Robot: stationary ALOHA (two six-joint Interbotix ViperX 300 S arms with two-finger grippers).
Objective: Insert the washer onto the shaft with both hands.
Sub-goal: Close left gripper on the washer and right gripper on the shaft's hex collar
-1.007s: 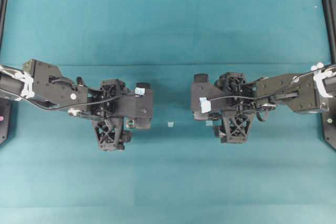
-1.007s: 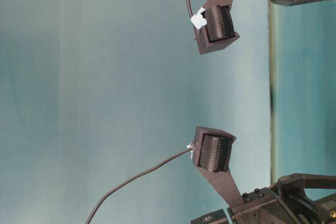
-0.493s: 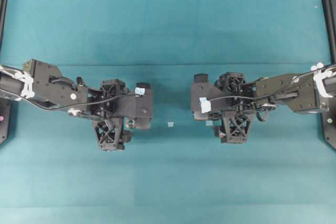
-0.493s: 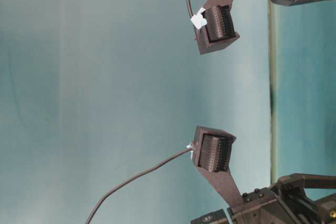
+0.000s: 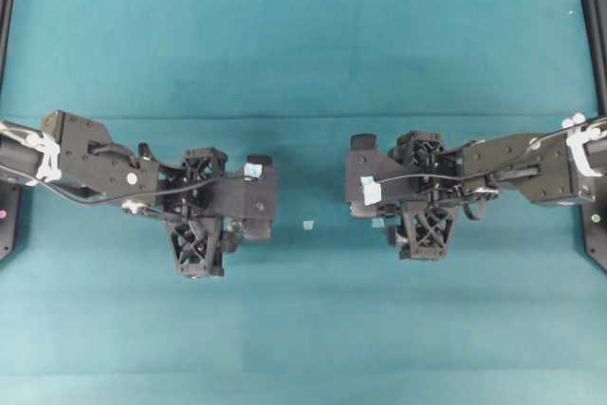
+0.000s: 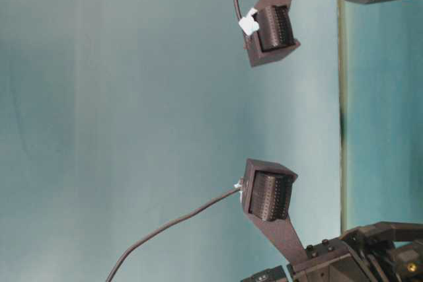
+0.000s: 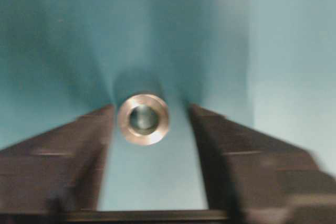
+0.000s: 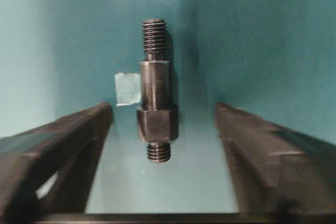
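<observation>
Below, on the teal table surface, both grippers are seen lowered, each over its own part. In the left wrist view the washer is seen lying flat on the surface, its dark centre hole facing the camera, between the two fingers of the left gripper. The fingers are blurred; the jaws are partly spread, a narrow gap of teal being visible on either side of the ring, so no contact is shown. In the right wrist view the shaft is seen lying on the surface, its threaded ends pointing away from and toward the camera and its thicker hexagonal collar at the nearer end. It is flanked by the fingers of the right gripper, which stand well spread, with clear gaps on both sides; nothing is pinched. A pale square tape bit is stuck to the surface, touching the shaft's left side.

From overhead, the left gripper and right gripper are seen facing one another across the middle, with another small tape bit on the bare surface between them. Black frame rails are seen at the table's side edges. In the table-level view a plain teal backdrop and the wrist camera housings are shown.
</observation>
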